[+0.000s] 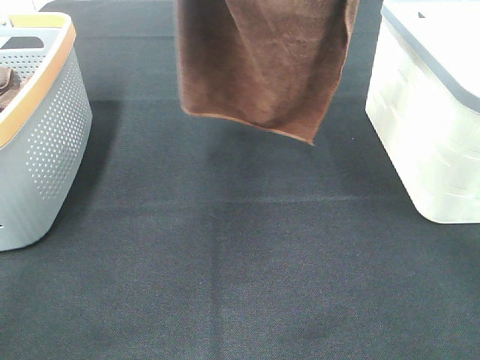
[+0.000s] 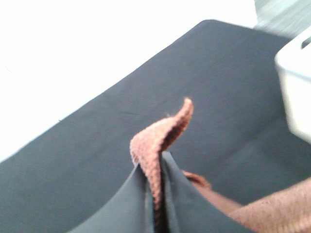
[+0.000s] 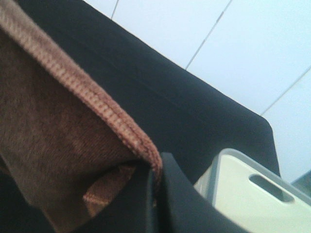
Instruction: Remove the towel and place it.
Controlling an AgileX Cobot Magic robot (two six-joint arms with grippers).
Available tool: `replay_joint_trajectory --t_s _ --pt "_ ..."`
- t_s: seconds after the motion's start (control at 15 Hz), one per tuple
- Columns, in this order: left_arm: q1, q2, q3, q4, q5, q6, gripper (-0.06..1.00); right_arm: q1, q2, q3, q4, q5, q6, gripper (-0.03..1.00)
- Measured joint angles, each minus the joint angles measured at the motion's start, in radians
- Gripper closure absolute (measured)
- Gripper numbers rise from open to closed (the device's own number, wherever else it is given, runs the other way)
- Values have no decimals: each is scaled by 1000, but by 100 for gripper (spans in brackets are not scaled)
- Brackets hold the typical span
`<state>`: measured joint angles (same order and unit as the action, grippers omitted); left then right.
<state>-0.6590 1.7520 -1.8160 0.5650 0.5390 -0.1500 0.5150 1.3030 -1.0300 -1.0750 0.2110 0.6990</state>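
Above the middle of the dark surface [image 1: 240, 255] the towel [image 1: 262, 64] hangs in the air as a flat brown sheet, its stitched lower hem clear of the cloth below and one lower corner dipping a little further than the other. Both wrist views show why it hangs spread: the left gripper [image 2: 156, 194] has its jaws pinched tight on one upper corner, a small tongue of hem poking out past them, and the right gripper [image 3: 154, 189] has its jaws closed on the hemmed edge at the other side.

A perforated grey basket [image 1: 45, 150] with an orange rim stands at the left and a white lidded bin [image 1: 427, 142] at the right; which spot is meant for the towel the pictures do not tell.

The step in hand seems to be carrying and laying it down. To do that well, both arms should travel together at matched height, keeping the top edge lightly taut so the sheet neither sags nor tears free of a pinch. Lower the hanging hem onto the surface first, then draw the held edge away so the towel settles flat. Release both corners only once the cloth is resting, and keep it clear of the two containers.
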Motion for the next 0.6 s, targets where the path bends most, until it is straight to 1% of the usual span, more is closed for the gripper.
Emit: replay_joint_trajectory --t_s 0.07,0.13,0.2,0.33,0.4,0.53,0.6 --pt "9 31 0 53 -19 -2 94 -48 45 -22 -18 -65 35 97" --pt "25 60 0 90 -42 -12 94 -85 93 -57 -25 -97 74 97" --pt "68 99 0 102 -82 -51 94 -122 159 -116 -32 -130 116 97" --pt "132 128 0 102 -154 -126 94 -132 242 -212 -38 -172 128 97" --pt "132 128 0 102 -154 -126 94 -132 242 -212 -38 -172 128 97" --pt "186 139 0 102 -227 -211 94 -132 336 -325 -55 -177 128 97" --pt "191 140 0 102 -222 -233 94 -132 364 -351 -57 -177 126 97"
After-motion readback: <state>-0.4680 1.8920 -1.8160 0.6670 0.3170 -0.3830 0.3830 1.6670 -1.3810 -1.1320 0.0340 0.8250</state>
